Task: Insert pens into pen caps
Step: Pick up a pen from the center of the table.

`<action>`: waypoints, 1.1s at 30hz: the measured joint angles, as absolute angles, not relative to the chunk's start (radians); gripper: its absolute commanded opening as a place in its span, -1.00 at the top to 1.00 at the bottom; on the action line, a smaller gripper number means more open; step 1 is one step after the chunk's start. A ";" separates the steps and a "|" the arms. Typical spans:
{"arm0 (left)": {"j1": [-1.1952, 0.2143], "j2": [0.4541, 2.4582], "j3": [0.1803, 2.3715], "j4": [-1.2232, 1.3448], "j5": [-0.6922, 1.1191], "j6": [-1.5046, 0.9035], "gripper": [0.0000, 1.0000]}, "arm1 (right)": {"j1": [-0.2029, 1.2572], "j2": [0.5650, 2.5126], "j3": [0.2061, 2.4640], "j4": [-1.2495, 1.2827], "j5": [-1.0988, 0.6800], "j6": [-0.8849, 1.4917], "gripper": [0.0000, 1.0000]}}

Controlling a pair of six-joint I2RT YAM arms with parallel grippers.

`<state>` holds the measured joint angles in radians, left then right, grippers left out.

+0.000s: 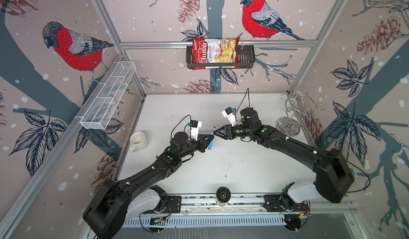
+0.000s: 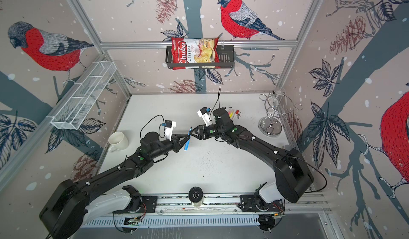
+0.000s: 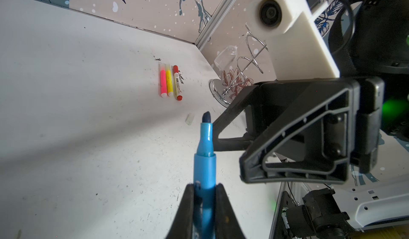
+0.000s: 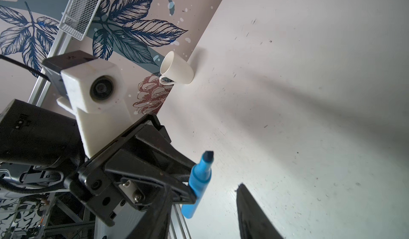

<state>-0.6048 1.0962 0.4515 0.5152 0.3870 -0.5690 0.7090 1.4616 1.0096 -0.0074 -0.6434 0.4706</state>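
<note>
Mid-surface, both arms met tip to tip. My left hand [image 1: 207, 138] was clamped on the blue pen [image 1: 210, 146], gripping it about halfway along the barrel. The pen was held clear of the surface [image 1: 221, 171], with its dark, uncapped tip pointing toward the far side and its rear end toward the near side.

My right hand [image 1: 216, 132] sat just right of the pen's tip end. The right wrist view showed its jaws apart with the pen's tip end between them, and they were closing. I could not tell whether either finger touched the pen.

Right of centre on the surface, three more pens lay side by side in a neat row: pink pen [image 3: 163, 82], yellow pen [image 3: 169, 81] and white pen with red ends [image 3: 177, 82]. The pink and yellow pens had whitish ends. A top view showed this row just beyond the right arm's wrist and left of the wire glass rack [image 1: 292, 113].

One loose translucent cap [image 3: 190, 118] lay flat on the surface, apart from the row and nearer to the two hands. I could not find it in either top view.

A white mug [image 1: 138, 140] stood upright at the left edge of the surface, well apart from the pens.
</note>
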 measured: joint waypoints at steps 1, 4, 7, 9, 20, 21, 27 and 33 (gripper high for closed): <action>-0.606 1.096 0.451 0.515 0.387 -0.569 0.78 | 0.712 1.465 1.012 -0.006 -0.643 0.471 0.06; -0.609 1.097 0.451 0.518 0.386 -0.569 0.78 | 0.717 1.477 1.018 -0.001 -0.644 0.473 0.13; -0.612 1.097 0.453 0.519 0.386 -0.569 0.78 | 0.720 1.488 1.021 0.006 -0.644 0.475 0.21; -0.613 1.097 0.453 0.521 0.386 -0.569 0.78 | 0.723 1.496 1.022 0.015 -0.645 0.478 0.26; -0.620 1.100 0.453 0.533 0.384 -0.569 0.78 | 0.734 1.513 1.024 0.052 -0.653 0.504 0.51; -0.620 1.100 0.453 0.533 0.384 -0.569 0.78 | 0.735 1.513 1.024 0.054 -0.654 0.504 0.57; -0.621 1.100 0.453 0.533 0.383 -0.568 0.78 | 0.737 1.513 1.025 0.057 -0.650 0.523 0.81; -0.622 1.100 0.453 0.535 0.383 -0.568 0.72 | 0.737 1.511 1.025 0.056 -0.647 0.523 0.92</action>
